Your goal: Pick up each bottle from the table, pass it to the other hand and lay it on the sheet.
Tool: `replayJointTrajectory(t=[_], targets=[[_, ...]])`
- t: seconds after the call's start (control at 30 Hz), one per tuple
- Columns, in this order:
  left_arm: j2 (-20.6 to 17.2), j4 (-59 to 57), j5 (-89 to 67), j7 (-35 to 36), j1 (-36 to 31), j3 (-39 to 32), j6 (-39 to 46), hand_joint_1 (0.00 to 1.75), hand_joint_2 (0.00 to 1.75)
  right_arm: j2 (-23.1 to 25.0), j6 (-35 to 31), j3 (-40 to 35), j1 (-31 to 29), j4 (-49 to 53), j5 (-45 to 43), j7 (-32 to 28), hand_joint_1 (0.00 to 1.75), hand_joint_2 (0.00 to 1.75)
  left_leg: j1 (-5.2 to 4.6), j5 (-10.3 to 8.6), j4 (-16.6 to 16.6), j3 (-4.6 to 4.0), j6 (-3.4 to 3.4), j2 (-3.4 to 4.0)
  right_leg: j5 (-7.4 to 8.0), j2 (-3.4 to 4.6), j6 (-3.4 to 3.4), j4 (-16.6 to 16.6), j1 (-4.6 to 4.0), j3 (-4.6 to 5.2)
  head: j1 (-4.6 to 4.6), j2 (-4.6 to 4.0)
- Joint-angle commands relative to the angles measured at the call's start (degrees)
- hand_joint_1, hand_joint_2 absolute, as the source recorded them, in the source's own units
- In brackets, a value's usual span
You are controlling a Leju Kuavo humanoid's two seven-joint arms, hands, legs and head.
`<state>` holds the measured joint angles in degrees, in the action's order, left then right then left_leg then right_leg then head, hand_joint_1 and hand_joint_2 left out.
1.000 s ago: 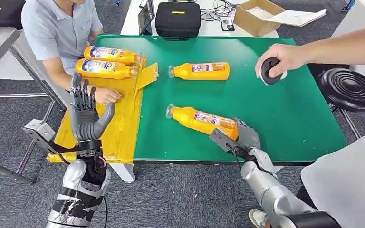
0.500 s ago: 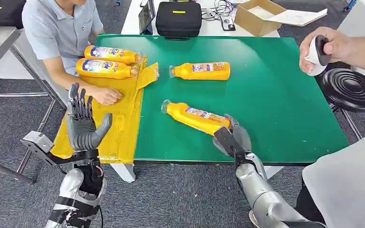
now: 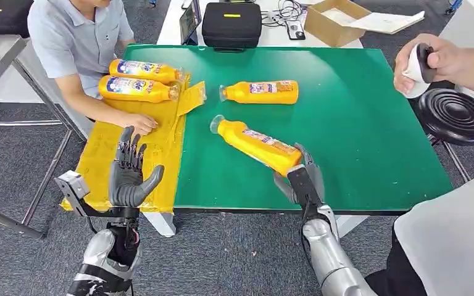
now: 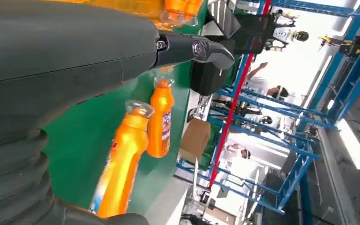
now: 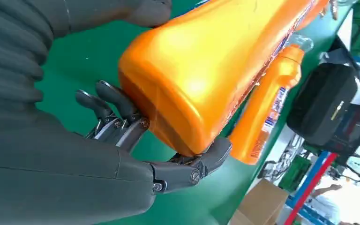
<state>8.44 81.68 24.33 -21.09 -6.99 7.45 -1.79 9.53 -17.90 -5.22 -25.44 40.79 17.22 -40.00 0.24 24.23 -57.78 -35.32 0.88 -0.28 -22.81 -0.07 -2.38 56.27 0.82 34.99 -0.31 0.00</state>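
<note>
- Head view: right hand (image 3: 301, 179) wrapped round base end of near bottle (image 3: 256, 144), cap end aimed up-left toward yellow sheet (image 3: 160, 160). Bottle tilted, base end at the hand; cannot tell if cap end touches green table (image 3: 358, 135). Grip at base probably leaves neck and mid-body free for the handover.
- Left hand (image 3: 129, 177) raised over sheet's near edge, palm facing away, fingers spread, holding nothing. Looks staged as receiver, already on the drop-off side.
- Second bottle (image 3: 260, 92) flat on table beyond, untouched. Two bottles (image 3: 141, 80) lying side by side at sheet's far end; judged done, two left.
- Seated person's hand (image 3: 137, 123) resting on sheet, maybe pinning it. Another person's hand (image 3: 429, 61) at right holding a dark round object, off the table.
- Left wrist view: both table bottles in sight ahead, near one (image 4: 122, 164) closer; thumb (image 4: 192, 49) extended, nothing in palm.
- Right wrist view: fingers (image 5: 117, 110) under bottle base (image 5: 201, 79), thumb across the other side; firm-looking clamp. Second bottle (image 5: 272, 103) just behind.
</note>
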Motion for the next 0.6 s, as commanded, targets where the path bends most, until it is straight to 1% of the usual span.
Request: replayJointTrajectory(t=[0.03, 0.17, 0.2, 0.23, 0.27, 0.33, 0.4, 0.43, 0.47, 0.5, 0.53, 0.6], targets=[[-2.0, -3.8, 0.3, 0.3, -2.2, 0.8, 0.4, 0.00, 1.75, -1.3, -1.0, -3.2, -0.7, 1.4, -1.8, 0.0, 1.75, 1.75, 0.03, 0.17, 0.0, 0.40, -0.07, 0.02, -0.18, -0.01, 0.13, 0.0, -0.05, -0.40, 0.00, 0.00], [-1.5, -3.6, -0.7, -0.2, -2.2, 0.8, 1.7, 0.00, 1.75, -1.3, -0.7, -4.2, 0.3, 3.7, -3.2, 0.0, 1.75, 1.75, 0.02, 0.15, 0.0, 0.33, -0.06, -0.01, -0.17, -0.04, 0.12, 0.0, -0.04, -0.34, 0.00, 0.00], [-0.9, -5.2, -0.5, 0.9, -2.6, 0.8, 2.6, 0.00, 1.75, -1.3, -0.9, -4.8, 0.6, 4.6, -3.7, 0.0, 1.75, 1.75, 0.01, 0.08, 0.0, 0.21, -0.04, -0.04, -0.10, -0.06, 0.09, 0.0, -0.02, -0.22, 0.00, 0.00], [0.0, -7.6, 1.6, 3.9, -2.9, 0.8, 2.4, 0.00, 1.75, -1.1, -0.9, -5.0, 0.8, 5.2, -4.3, 0.0, 1.75, 1.75, 0.02, 0.15, 0.0, 0.33, -0.06, -0.02, -0.17, -0.04, 0.12, 0.0, -0.03, -0.33, 0.00, 0.00], [0.5, -9.8, 3.5, 6.3, -3.1, 1.1, 1.8, 0.00, 1.75, -0.9, -1.2, -5.1, 1.0, 5.7, -4.6, 0.0, 1.75, 1.75, -0.01, 0.07, 0.0, 0.23, -0.04, -0.04, -0.10, -0.06, 0.08, 0.0, -0.01, -0.23, 0.00, 0.00], [1.1, -13.5, 5.0, 6.2, -3.3, 2.1, 1.1, 0.00, 1.75, -0.7, -1.3, -5.4, 1.1, 6.0, -4.9, 0.0, 1.75, 1.75, -0.02, 0.07, 0.1, 0.28, -0.04, -0.05, -0.10, -0.07, 0.08, 0.0, 0.00, -0.28, 0.00, 0.00], [1.5, -16.4, 8.3, 8.4, -3.2, 3.3, -0.4, 0.00, 1.75, -0.7, -1.1, -6.2, 1.5, 7.4, -5.2, 0.0, 1.75, 1.75, 0.00, 0.12, 0.1, 0.47, -0.06, -0.10, -0.16, -0.12, 0.13, -0.1, -0.02, -0.50, 0.00, 0.00], [1.6, -16.7, 8.4, 8.3, -3.2, 3.5, -0.4, 0.00, 1.75, -0.7, -1.1, -6.2, 1.5, 7.4, -5.2, 0.0, 1.75, 1.75, -0.01, 0.06, 0.1, 0.25, -0.04, -0.06, -0.09, -0.07, 0.08, 0.0, -0.01, -0.26, -0.02, 0.00], [1.7, -17.3, 9.9, 9.3, -3.0, 3.9, -1.0, 0.00, 1.75, -0.7, -0.9, -6.4, 1.8, 8.5, -5.7, 0.0, 1.75, 1.75, -0.03, 0.09, 0.1, 0.38, -0.05, -0.08, -0.13, -0.09, 0.10, -0.1, 0.01, -0.39, 0.00, 0.00], [2.0, -17.5, 10.3, 9.8, -2.8, 4.5, -1.4, 0.00, 1.75, -0.6, -0.8, -6.5, 1.9, 9.0, -5.9, 0.0, 1.75, 1.75, -0.01, 0.09, 0.0, 0.27, -0.03, -0.04, -0.11, -0.05, 0.08, 0.0, 0.00, -0.28, 0.00, 0.00], [2.1, -17.6, 10.3, 9.8, -2.7, 4.7, -1.4, 0.00, 1.75, -0.5, -0.8, -6.5, 1.9, 9.0, -5.9, 0.0, 1.75, 1.75, -0.01, 0.14, 0.1, 0.38, -0.04, 0.01, -0.14, -0.02, 0.10, -0.1, -0.01, -0.38, 0.00, 0.00], [1.8, -18.1, 11.5, 11.7, -2.5, 6.9, -2.4, 0.00, 1.75, -0.6, -0.7, -6.9, 2.5, 10.9, -6.2, 0.0, 1.75, 1.75, -0.01, 0.04, 0.0, 0.12, -0.03, -0.03, -0.05, -0.04, 0.05, 0.0, 0.00, -0.13, 0.00, 0.00]])
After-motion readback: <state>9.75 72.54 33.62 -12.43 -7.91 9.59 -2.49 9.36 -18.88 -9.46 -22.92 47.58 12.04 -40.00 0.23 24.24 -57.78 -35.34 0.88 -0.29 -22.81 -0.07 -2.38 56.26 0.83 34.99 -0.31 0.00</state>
